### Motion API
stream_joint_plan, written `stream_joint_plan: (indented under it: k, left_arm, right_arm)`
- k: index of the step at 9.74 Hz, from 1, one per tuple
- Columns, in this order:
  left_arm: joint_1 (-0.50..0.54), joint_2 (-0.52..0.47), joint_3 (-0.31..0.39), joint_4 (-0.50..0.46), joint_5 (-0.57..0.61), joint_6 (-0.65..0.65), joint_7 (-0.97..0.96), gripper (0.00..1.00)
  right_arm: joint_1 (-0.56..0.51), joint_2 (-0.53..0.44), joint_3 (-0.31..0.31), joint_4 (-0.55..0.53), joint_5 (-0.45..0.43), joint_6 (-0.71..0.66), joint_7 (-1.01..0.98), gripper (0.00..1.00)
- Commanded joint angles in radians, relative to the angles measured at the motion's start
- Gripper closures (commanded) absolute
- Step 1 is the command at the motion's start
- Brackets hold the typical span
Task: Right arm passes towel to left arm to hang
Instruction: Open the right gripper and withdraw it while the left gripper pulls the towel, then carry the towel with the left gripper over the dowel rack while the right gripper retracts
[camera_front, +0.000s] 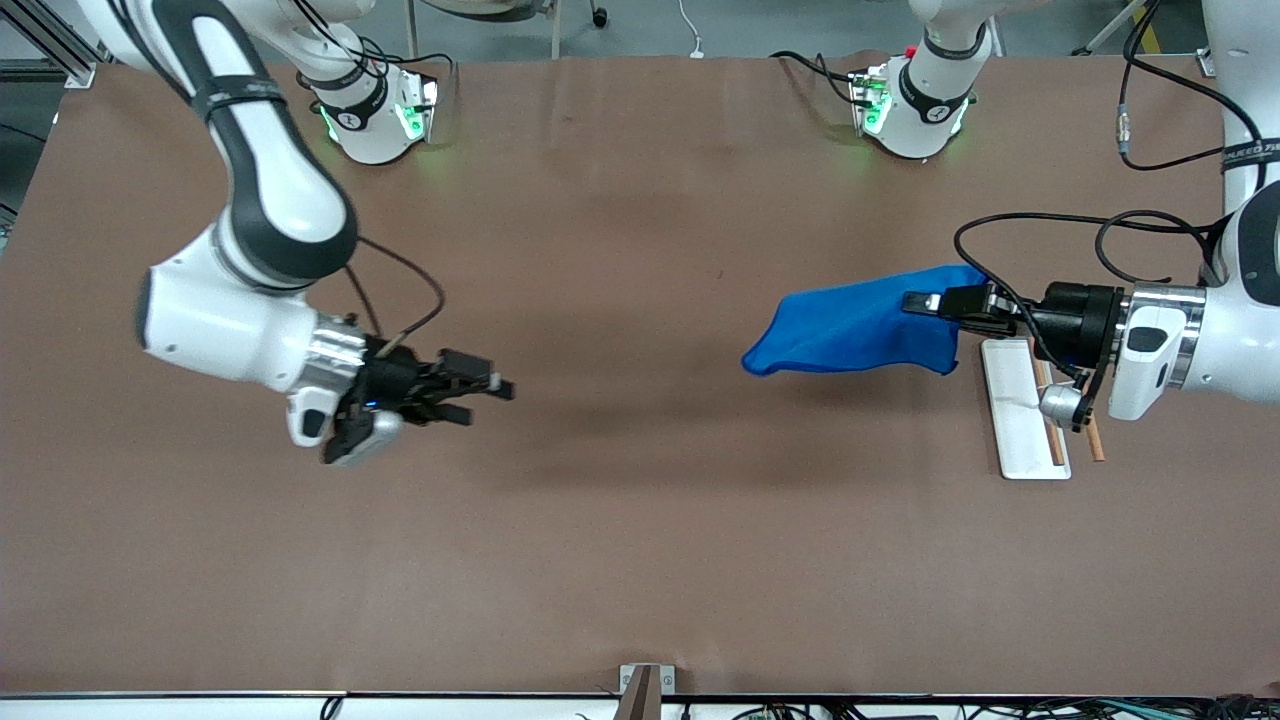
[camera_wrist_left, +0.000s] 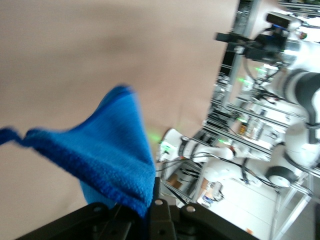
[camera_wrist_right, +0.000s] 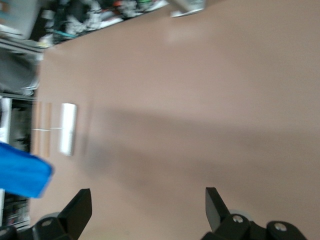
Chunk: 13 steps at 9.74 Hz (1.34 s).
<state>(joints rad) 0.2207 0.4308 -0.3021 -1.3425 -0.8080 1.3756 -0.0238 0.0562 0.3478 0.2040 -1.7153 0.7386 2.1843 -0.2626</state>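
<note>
since the towel (camera_front: 855, 330) hung clear of the brown table (camera_front: 620, 560), pinched by one edge in the left gripper (camera_front: 925, 302), the handoff looked done and only the hanging remained. the left gripper's fingers were clamped on the cloth's upper edge, so the rest drooped free toward the table's middle, which would let it drape over a bar. just under that wrist, toward the left arm's end of the table, stood a white-based rack (camera_front: 1022, 408) with wooden rods, likely the hanging spot. the right gripper (camera_front: 490, 392) hovered empty over the right arm's end of the table, fingers (camera_wrist_right: 80, 212) spread wide, apparently clear of the cloth.
</note>
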Motion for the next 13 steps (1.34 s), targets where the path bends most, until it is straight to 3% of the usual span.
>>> stream_joint_plan:
  k: [1,3,5,6,8,9,11,13]
  left_arm:
    - [-0.014,0.008,0.006,0.019,0.148,0.025,-0.073,1.00]
    - [-0.021,-0.012,0.003,0.019,0.266,0.066,-0.123,1.00]
    - [-0.038,-0.020,-0.005,0.020,0.408,0.097,-0.162,1.00]
    - [-0.059,-0.030,-0.006,0.019,0.484,0.099,-0.180,1.00]
    - [-0.095,-0.049,-0.006,0.019,0.623,0.099,-0.235,1.00]
    - [-0.099,-0.058,-0.008,0.019,0.647,0.099,-0.248,1.00]
    - [-0.106,-0.084,-0.006,0.016,0.681,0.099,-0.262,1.00]
    - [-0.101,-0.099,-0.005,-0.003,0.679,0.099,-0.266,1.00]
  right_arm:
    - [-0.015,-0.093,-0.155,-0.046,-0.108,-0.134,0.014,0.00]
    - [-0.022,-0.107,-0.283,0.052,-0.255,-0.315,0.016,0.00]
    - [-0.055,-0.176,-0.294,0.104,-0.475,-0.378,0.023,0.00]
    - [-0.064,-0.191,-0.316,0.144,-0.539,-0.435,0.029,0.00]
    - [-0.097,-0.197,-0.331,0.251,-0.603,-0.533,0.058,0.00]
    - [-0.098,-0.214,-0.330,0.293,-0.657,-0.631,0.068,0.00]
    - [-0.095,-0.211,-0.334,0.417,-0.668,-0.832,0.069,0.00]
    - [-0.087,-0.269,-0.342,0.383,-0.702,-0.851,0.078,0.00]
